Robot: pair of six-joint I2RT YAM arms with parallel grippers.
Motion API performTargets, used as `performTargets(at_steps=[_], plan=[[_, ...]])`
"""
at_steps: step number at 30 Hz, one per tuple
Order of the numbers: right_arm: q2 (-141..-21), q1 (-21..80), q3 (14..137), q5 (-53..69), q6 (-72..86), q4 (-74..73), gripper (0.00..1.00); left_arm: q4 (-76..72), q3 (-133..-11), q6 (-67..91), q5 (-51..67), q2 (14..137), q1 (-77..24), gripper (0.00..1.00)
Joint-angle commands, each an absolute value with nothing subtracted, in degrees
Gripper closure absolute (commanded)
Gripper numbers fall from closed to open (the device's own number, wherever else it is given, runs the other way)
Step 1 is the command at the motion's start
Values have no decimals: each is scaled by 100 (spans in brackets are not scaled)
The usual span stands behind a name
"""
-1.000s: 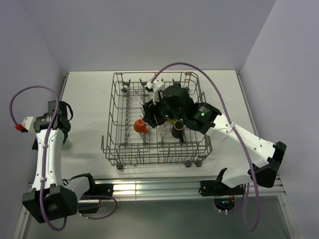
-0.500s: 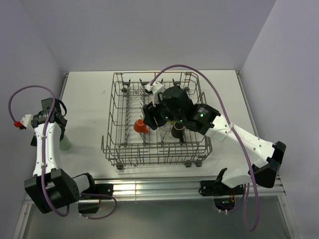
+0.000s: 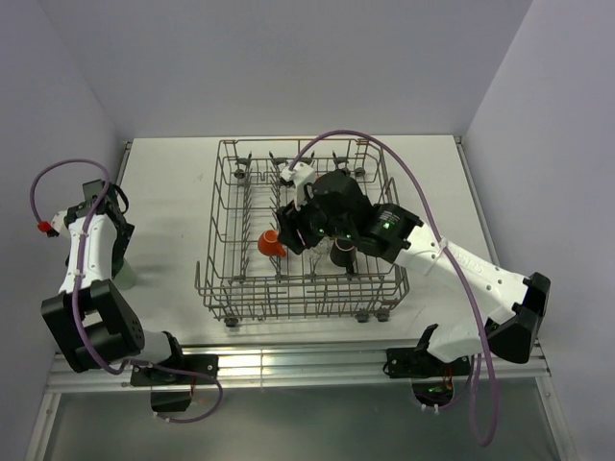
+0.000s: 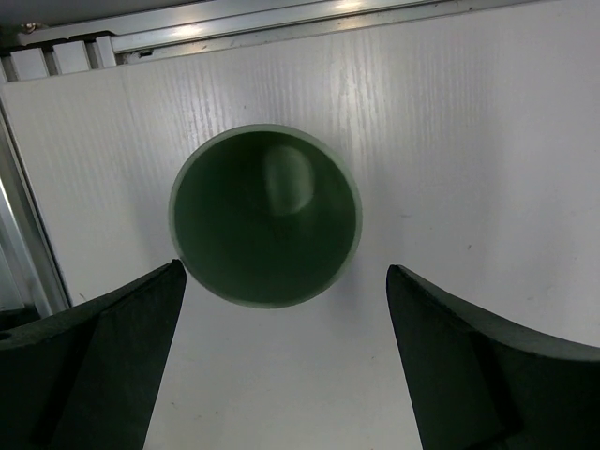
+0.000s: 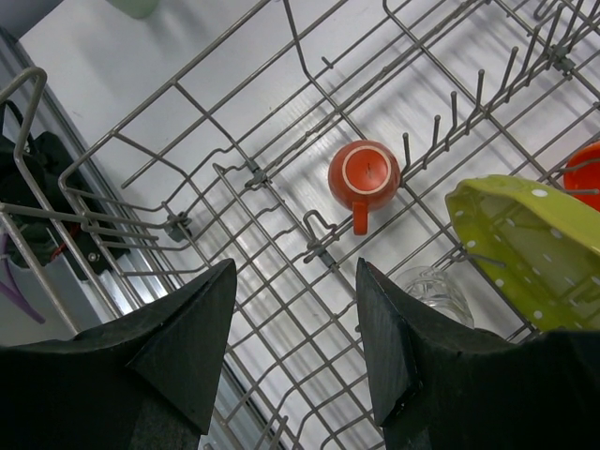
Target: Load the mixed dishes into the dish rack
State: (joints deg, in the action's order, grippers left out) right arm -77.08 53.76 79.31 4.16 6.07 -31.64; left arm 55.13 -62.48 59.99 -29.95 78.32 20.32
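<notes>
Jaws of the left arm stand wide apart, those of the right only part open, and both grip nothing, as I read them from the two wrist cameras.

Top view. The left gripper (image 3: 115, 248) hangs at the left edge of the table (image 3: 173, 182), over the pale green cup (image 3: 127, 279). That cup stands on the table well apart from the dish rack (image 3: 213, 206). The right gripper (image 3: 291, 229) hovers above the rack near its middle. The small orange handled cup (image 3: 272, 243) sits just beside it on the left-arm side. The dark brown mug (image 3: 343, 254) stands in the rack on the near side of the wrist. From this camera I cannot judge the spread of either gripper.

Left wrist view. The pale green cup is upright on the white table with its mouth toward the lens. It is centred between the two dark fingers (image 4: 103, 366), just past their tips. Neither finger touches it.

Right wrist view. The fingers (image 5: 183, 356) frame the wire floor of the rack, and only wire shows between them. The small orange handled cup rests upside down among the tines, base up. The yellow-green scalloped plate (image 5: 525, 248) stands tilted on edge at the right. The clear glass (image 5: 431, 292) lies just beside its lower rim, close to the right finger. A sliver of the orange bowl (image 5: 586, 173) shows at the frame's right edge, beyond the plate.
</notes>
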Motion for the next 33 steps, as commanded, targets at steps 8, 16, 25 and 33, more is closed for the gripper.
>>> performTargets(at_steps=[8, 16, 25, 33], plan=[[-7278, 5423, 7787, 343, 475, -2883, 39, 5177, -6627, 5854, -2830, 8244, 2065, 5], [-7207, 5414, 7726, 290, 475, -2892, 39, 5019, -6504, 5854, -2821, 8393, 2065, 5], [-7076, 5414, 7638, 246, 492, -2839, 39, 4878, -6232, 5933, -2663, 8850, 2074, 22], [-6961, 5414, 7497, 167, 501, -2804, 39, 4745, -6135, 5836, -2426, 9027, 2109, 93]])
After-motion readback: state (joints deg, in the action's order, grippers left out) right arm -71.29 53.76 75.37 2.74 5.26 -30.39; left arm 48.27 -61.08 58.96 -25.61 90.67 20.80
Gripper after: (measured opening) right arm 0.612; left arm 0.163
